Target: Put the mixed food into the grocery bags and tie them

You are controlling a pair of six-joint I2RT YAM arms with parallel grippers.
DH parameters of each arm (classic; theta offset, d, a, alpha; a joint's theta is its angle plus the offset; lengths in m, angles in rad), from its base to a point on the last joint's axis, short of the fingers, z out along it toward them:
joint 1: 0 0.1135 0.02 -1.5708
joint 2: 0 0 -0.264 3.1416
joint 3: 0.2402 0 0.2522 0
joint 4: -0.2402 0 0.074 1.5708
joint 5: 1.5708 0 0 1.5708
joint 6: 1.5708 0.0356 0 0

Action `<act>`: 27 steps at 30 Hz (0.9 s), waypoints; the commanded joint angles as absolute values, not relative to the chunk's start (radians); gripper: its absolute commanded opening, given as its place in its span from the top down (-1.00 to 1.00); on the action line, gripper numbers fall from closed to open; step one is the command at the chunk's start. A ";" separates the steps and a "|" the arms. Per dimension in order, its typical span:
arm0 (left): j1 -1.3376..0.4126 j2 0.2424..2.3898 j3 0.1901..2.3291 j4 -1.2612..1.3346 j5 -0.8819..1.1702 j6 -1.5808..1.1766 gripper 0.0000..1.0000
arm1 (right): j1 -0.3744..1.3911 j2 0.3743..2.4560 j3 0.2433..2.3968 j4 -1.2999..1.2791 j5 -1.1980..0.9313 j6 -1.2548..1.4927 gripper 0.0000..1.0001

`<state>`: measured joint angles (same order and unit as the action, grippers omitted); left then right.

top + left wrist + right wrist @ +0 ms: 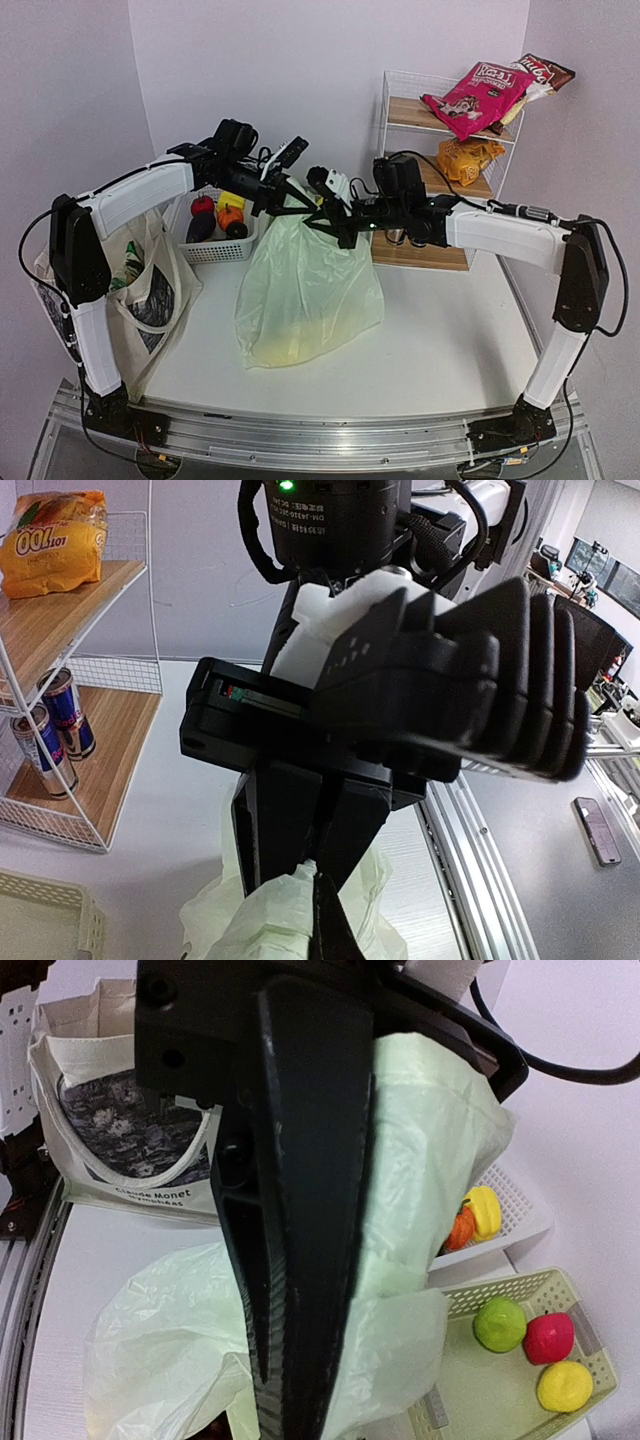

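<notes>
The pale-green plastic bag point(310, 290) stands full in the middle of the table, with something yellow showing through near its bottom. Both grippers meet at its gathered top. My left gripper point(288, 197) is shut on one strip of the bag's top; only its dark fingertip point(332, 932) shows against the bag film point(265, 920). My right gripper point(337, 226) is shut on the other strip, with its fingers point(300, 1260) pressed together and green film point(420, 1160) draped beside them. The cream canvas tote point(150, 290) stands at the left and also shows in the right wrist view point(120, 1130).
A white basket point(215, 250) holding toy fruit sits behind the bag, and a beige basket point(500, 1380) holds green, red and yellow fruit. A wire shelf point(445, 120) at the back right carries a pink packet point(475, 95), an orange packet point(468, 158) and cans point(55, 725).
</notes>
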<state>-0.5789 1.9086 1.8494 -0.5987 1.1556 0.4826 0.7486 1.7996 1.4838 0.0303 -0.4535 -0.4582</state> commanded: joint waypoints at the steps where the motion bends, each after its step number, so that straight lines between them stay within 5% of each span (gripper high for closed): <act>1: -0.554 1.921 1.938 -0.695 1.157 0.568 0.99 | 0.758 1.719 1.456 0.048 -0.386 -0.339 1.00; 2: -0.552 1.920 1.945 -0.692 1.124 0.573 0.92 | 0.766 1.706 1.448 0.045 -0.330 -0.323 1.00; 7: -0.553 1.867 1.925 -0.615 0.973 0.604 -0.04 | 0.863 1.663 1.459 -0.051 -0.001 -0.250 1.00; 10: -0.554 1.827 1.912 -0.631 0.918 0.662 -0.34 | 0.886 1.649 1.534 -0.213 0.212 -0.079 1.00; 17: -0.575 1.748 1.873 -0.646 0.779 0.730 -0.60 | 0.937 1.653 1.680 -0.573 0.405 0.282 1.00; 27: -0.640 1.737 1.675 -0.484 0.726 0.556 -0.93 | 0.942 1.701 1.765 -0.650 0.095 0.369 1.00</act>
<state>-0.6425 1.7261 1.6899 -0.6193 0.7893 0.6584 0.9379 1.6995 1.7427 -0.6042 0.2138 0.3117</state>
